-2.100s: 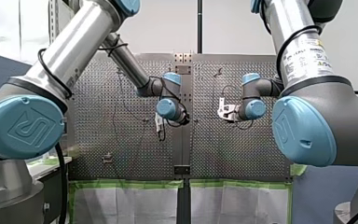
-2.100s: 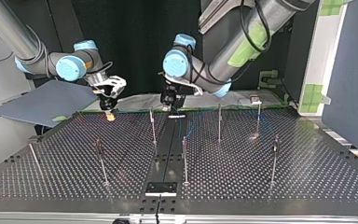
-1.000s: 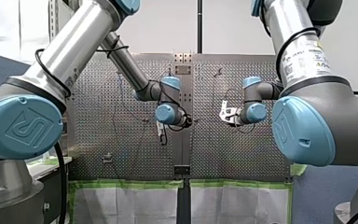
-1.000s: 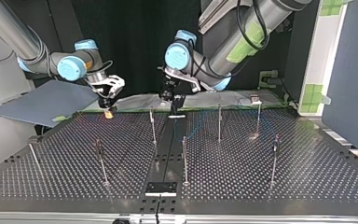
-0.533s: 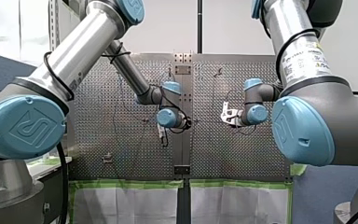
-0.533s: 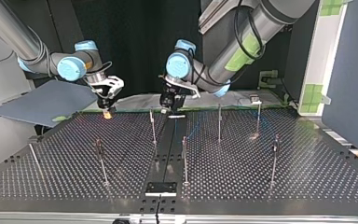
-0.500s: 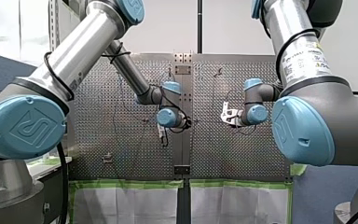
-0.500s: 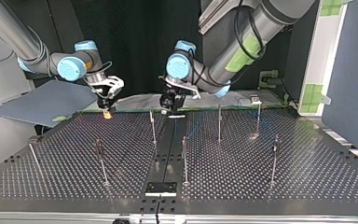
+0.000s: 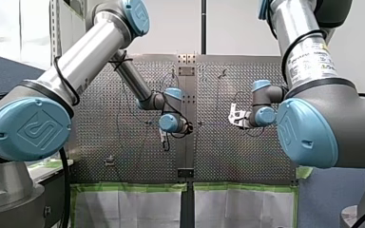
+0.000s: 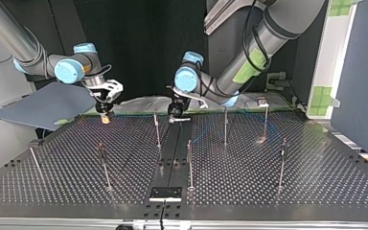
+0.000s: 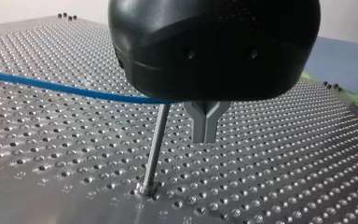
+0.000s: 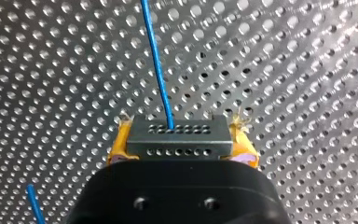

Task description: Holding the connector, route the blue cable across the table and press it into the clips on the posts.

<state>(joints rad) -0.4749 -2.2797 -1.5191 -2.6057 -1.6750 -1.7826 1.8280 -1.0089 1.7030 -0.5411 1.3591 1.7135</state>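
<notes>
In the right wrist view my right gripper (image 12: 179,148) has its yellow pads (image 12: 119,148) shut on a grey connector (image 12: 177,133). The blue cable (image 12: 157,60) runs from the connector out over the perforated table. In the left wrist view my left gripper (image 11: 205,133) shows metal fingers pressed together. The blue cable (image 11: 60,87) comes in from the side and ends at the fingers' root under the black body. A metal post (image 11: 156,144) stands just beside those fingers. In the top view my right gripper (image 10: 105,114) hangs at the far left, my left gripper (image 10: 174,115) at the far middle.
Several thin posts stand on the table (image 10: 316,182), among them one (image 10: 157,128) near my left gripper, another (image 10: 225,125) and a nearer one (image 10: 189,163). A black plate (image 10: 165,193) lies at the near edge. A grey board (image 10: 43,108) leans at the top view's left.
My right gripper has drifted toward the top view's left with the connector. My left gripper has shifted a little toward the top view's right and turned at the wrist, staying shut.
</notes>
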